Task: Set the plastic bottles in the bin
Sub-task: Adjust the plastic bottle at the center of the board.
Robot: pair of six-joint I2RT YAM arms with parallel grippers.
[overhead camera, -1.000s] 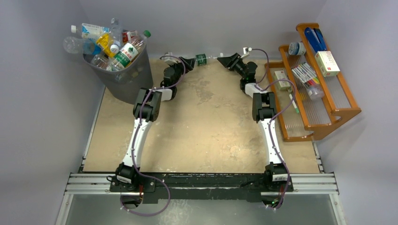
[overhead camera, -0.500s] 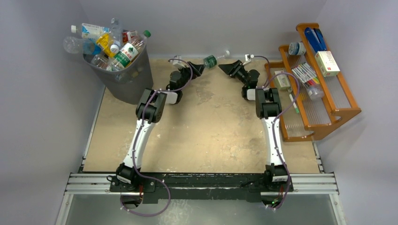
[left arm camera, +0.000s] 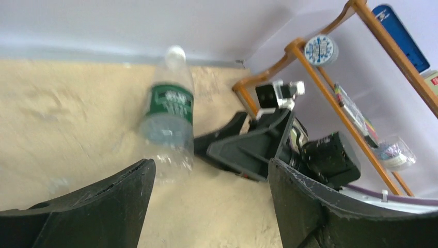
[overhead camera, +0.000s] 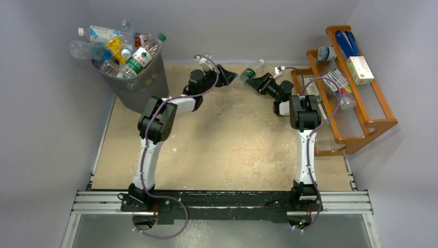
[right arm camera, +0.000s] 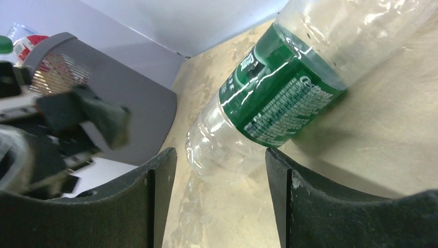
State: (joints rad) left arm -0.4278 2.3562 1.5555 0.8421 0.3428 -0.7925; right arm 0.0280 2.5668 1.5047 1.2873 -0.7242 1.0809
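I have one loose bottle (right arm camera: 274, 98) to deal with. It lies on the table (overhead camera: 222, 150) at about 12 o'clock, close to the far wall, with its green label facing up. Its cap points away from me and a little toward 1 o'clock.

The right gripper (right arm camera: 221, 160) has its fingers spread apart, and the clear base of the bottle sits just ahead of them, not yet between the pads. The left gripper (left arm camera: 209, 170) is also spread wide and holds nothing. It looks at the bottle from the 9 o'clock side and is near the other arm.

The bin (overhead camera: 139, 90) stands at 10 o'clock, piled above its rim with a heap of bottles (overhead camera: 124, 49). The rack (overhead camera: 387, 124) at 2 o'clock I leave alone.

To do this step well, I would let only one arm close in and hold the other back, since the two are near enough to clash. I would turn the fingers square across the bottle's long side and clamp on the label band, because the thin clear wall by the base looks likely to buckle. It is round and light, so I would push forward slowly, as a nudge could roll it away. With the bin so full, I would release over the middle of the heap.
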